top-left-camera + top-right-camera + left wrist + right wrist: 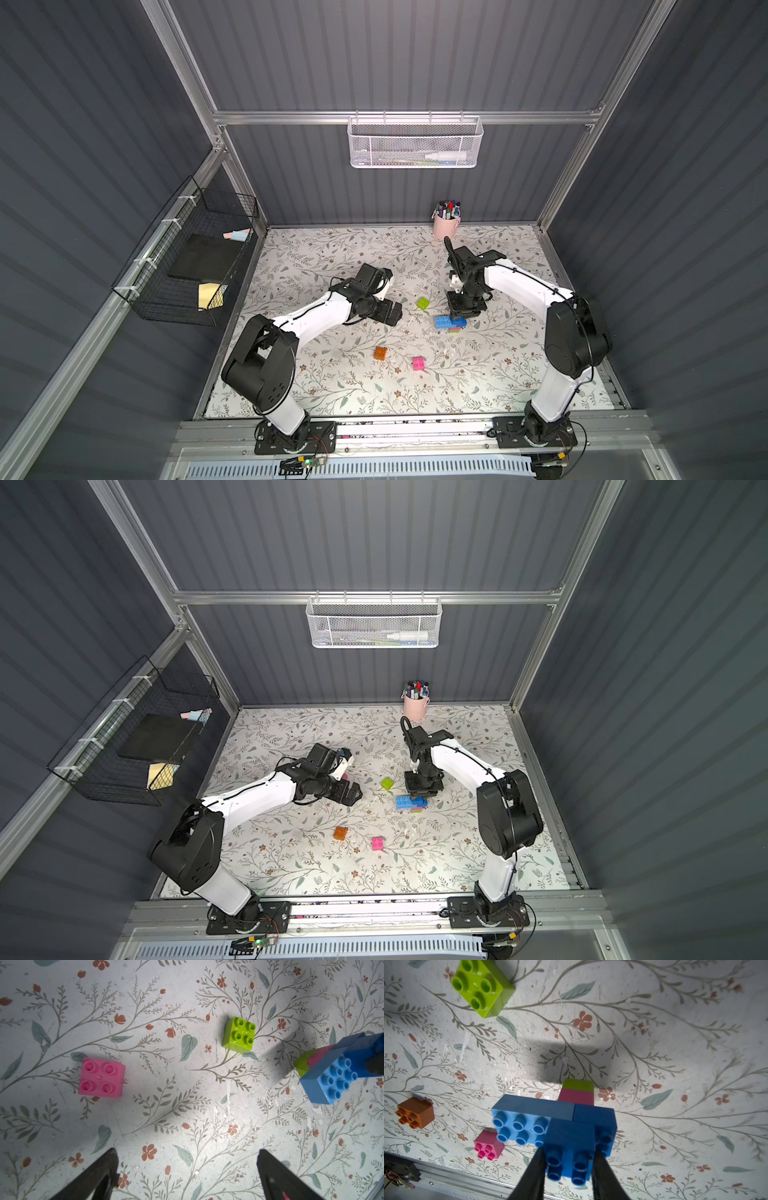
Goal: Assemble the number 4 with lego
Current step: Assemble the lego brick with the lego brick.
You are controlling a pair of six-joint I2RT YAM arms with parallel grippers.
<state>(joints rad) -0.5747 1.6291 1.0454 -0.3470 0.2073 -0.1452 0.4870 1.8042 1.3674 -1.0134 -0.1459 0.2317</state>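
A joined lego cluster (pixel 450 323) (pixel 411 803) stands on the floral mat right of centre: a lime green brick at the bottom, pink above it, then a long light blue brick beside dark blue ones. My right gripper (pixel 569 1153) reaches down from above and is shut on the topmost dark blue brick (pixel 569 1142). Loose bricks lie around it: lime green (pixel 423 303) (pixel 481 985), orange (pixel 380 353) (pixel 415 1112) and pink (pixel 418 363) (pixel 489 1148). My left gripper (pixel 187 1153) (pixel 392 313) hovers left of the green brick, open and empty. Its wrist view shows a pink brick (pixel 101 1077), the green brick (pixel 239 1034) and the cluster (pixel 332 1076).
A pink pen cup (pixel 445 226) stands at the back edge of the mat. A white mesh basket (pixel 415 143) hangs on the rear wall and a black wire basket (pixel 187 266) on the left wall. The metal rail (pixel 415 428) with both arm bases runs along the front.
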